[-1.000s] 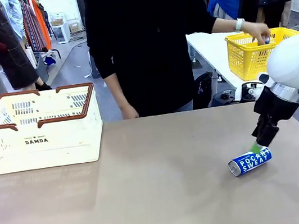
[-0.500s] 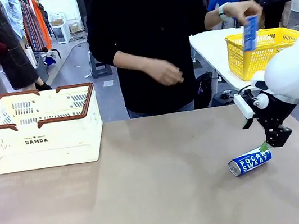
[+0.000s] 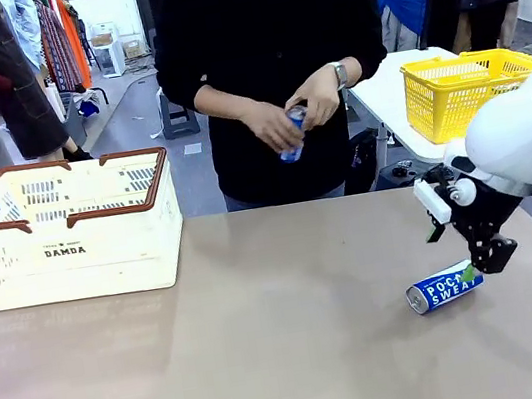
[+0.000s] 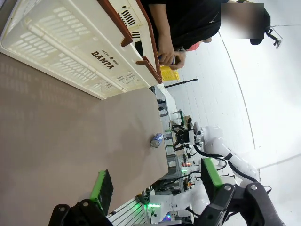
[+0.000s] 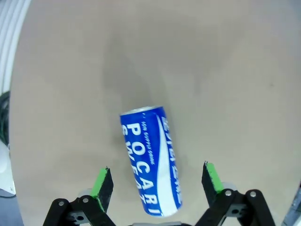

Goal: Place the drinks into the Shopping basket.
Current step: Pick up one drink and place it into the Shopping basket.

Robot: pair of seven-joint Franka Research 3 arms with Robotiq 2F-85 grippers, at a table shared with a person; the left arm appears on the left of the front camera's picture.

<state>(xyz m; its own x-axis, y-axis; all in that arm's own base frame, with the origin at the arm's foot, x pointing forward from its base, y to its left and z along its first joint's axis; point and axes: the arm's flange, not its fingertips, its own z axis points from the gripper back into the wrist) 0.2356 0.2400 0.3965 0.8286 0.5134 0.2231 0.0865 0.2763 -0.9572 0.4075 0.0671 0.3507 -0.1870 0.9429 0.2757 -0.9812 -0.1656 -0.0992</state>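
Observation:
A blue-and-white Pocari Sweat can [image 3: 444, 287] lies on its side on the brown table at the right. My right gripper [image 3: 479, 265] hangs open just above its far end; in the right wrist view the can [image 5: 151, 160] lies between the spread green-padded fingers [image 5: 102, 184]. A person across the table holds a second blue can [image 3: 292, 131] in both hands. The cream Shopping basket [image 3: 71, 248] marked DAMDA stands at the far left, also visible in the left wrist view [image 4: 70, 52]. My left gripper [image 4: 155, 188] is open over bare table. The green cans are out of view.
A yellow mesh basket [image 3: 461, 88] stands on a white side table at the back right. The wide brown tabletop [image 3: 267, 331] stretches between the basket and the can. People and clothes racks fill the background.
The person lifted a blue can from the yellow basket and brought it in front of their chest, now held in both hands. My right gripper shifted slightly over the lying can.

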